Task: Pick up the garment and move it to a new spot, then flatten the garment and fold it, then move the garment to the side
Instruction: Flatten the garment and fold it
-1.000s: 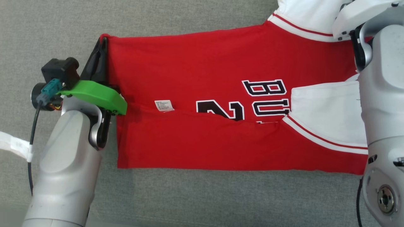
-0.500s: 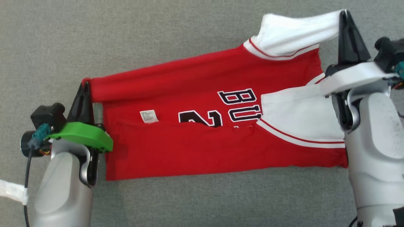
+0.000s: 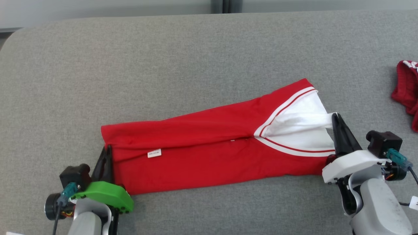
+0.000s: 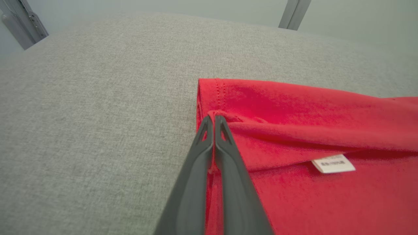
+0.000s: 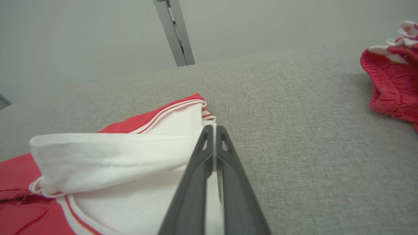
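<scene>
your red-and-white fabric jersey [image 3: 209, 163]: small white tag [image 3: 154, 153], print unreadable; left end effector [image 4: 214, 120] pinches hem, right end effector [image 5: 214, 130] pinches sleeve.

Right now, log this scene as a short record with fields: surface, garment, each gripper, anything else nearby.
surface: grey fabric table
garment: red jersey, folded lengthwise, lying slanted, white label showing
left gripper: shut on the jersey's red hem corner
right gripper: shut on the jersey's white part
nearby: red cloth at the far right, apart from the jersey
</scene>
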`<state>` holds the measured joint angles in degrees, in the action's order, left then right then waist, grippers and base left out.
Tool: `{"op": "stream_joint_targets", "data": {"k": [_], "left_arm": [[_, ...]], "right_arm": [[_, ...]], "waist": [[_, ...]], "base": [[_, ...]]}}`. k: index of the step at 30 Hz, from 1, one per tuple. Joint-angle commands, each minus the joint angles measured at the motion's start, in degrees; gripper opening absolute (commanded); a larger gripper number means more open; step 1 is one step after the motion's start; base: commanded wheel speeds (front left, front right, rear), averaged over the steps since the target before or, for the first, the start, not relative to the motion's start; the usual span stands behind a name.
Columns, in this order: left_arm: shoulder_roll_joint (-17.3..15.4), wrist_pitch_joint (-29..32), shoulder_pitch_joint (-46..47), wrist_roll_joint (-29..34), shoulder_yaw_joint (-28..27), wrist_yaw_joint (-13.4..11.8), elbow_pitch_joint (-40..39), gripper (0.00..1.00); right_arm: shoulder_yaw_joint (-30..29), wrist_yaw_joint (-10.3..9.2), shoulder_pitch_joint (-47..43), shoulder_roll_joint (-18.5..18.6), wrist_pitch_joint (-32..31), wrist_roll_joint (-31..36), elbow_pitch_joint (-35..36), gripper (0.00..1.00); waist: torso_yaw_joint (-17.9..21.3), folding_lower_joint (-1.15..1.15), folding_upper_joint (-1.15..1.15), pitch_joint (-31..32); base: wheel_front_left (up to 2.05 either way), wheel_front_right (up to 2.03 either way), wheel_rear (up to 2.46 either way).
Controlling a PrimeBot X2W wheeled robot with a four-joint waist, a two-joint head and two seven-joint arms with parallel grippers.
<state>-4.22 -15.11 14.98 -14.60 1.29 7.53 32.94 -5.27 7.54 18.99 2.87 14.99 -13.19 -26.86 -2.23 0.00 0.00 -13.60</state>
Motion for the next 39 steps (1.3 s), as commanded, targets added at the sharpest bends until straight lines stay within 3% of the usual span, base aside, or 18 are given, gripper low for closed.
{"op": "stream_joint_targets", "data": {"k": [1, 2, 3, 5, 15, 26, 27, 28, 30, 36, 39], "left_arm": [[0.11, -0.02, -1.67, 0.36, 0.32, -0.09, -0.27, 0.07], [0.15, -0.02, -2.41, 0.34, 0.35, -0.09, -0.34, 0.44], [0.20, -0.02, -3.19, 0.33, 0.21, -0.09, -0.51, 1.00], [0.35, -0.01, -4.44, 0.63, -0.26, -0.09, -1.21, 1.00], [1.15, -0.01, -8.67, 1.80, -2.76, -0.31, -6.39, 1.00], [1.20, -0.02, -6.83, -1.18, 0.94, -1.01, -7.15, 1.00], [1.21, -0.02, -6.79, -1.29, 1.25, -1.11, -7.22, 1.00], [1.22, -0.02, -6.81, -1.42, 1.55, -1.35, -7.30, 1.00], [1.22, -0.02, -6.95, -1.37, 1.81, -1.45, -7.43, 1.00], [1.22, -0.02, -7.03, -0.26, 1.89, -1.15, -7.37, 1.00], [1.23, -0.02, -6.84, -0.58, 2.53, -0.99, -7.10, 1.00]], "right_arm": [[0.08, -0.12, -1.07, 0.24, 0.23, -1.02, -0.78, 0.00], [0.27, -0.12, -1.31, 0.24, 0.24, -1.20, -1.22, 0.00], [0.46, -0.12, -1.59, 0.21, 0.24, -1.28, -1.59, 0.11], [0.36, -0.12, -2.01, 0.21, 0.23, -1.06, -2.22, 1.00], [0.69, -0.10, 1.99, 2.28, -1.63, -0.01, -1.56, 1.00], [0.78, -0.10, 3.63, 2.85, -13.16, 2.72, -12.28, 1.00], [1.17, -0.09, 2.90, 2.72, -13.94, 2.50, -13.39, 0.89], [1.42, -0.08, 2.04, 2.55, -14.62, 2.28, -14.69, 0.48], [1.62, -0.08, 0.74, 2.69, -14.55, 2.26, -16.21, 0.00], [-5.39, -0.33, 2.25, 6.17, -7.33, 3.82, -16.26, 0.00], [-8.88, -0.13, 3.40, 5.94, -3.51, 6.17, -15.19, 0.00]], "waist": [[0.10, 0.00, 0.00, 0.42], [0.05, 0.00, 0.00, 0.50], [-0.07, 0.00, 0.00, 0.59], [-0.39, 0.00, 0.00, 0.71], [-3.23, 0.00, 0.00, 1.41], [-6.29, 0.00, 0.00, 1.33], [-6.38, 0.00, 0.00, 1.35], [-6.42, 0.00, 0.00, 1.38], [-6.28, 0.00, 0.00, 1.46], [-4.61, 0.00, 0.00, 2.06], [-3.91, 0.00, 0.00, 2.56]], "base": [[0.00, 0.00, 0.00], [0.00, 0.00, 0.00], [0.00, 0.00, 0.00], [0.00, 0.00, 0.00], [0.00, 0.00, 0.00], [0.00, 0.00, 0.00], [0.00, 0.00, 0.00], [0.00, 0.00, 0.00], [0.00, 0.00, 0.00], [0.00, 0.00, 0.00], [0.00, 0.00, 0.00]]}}
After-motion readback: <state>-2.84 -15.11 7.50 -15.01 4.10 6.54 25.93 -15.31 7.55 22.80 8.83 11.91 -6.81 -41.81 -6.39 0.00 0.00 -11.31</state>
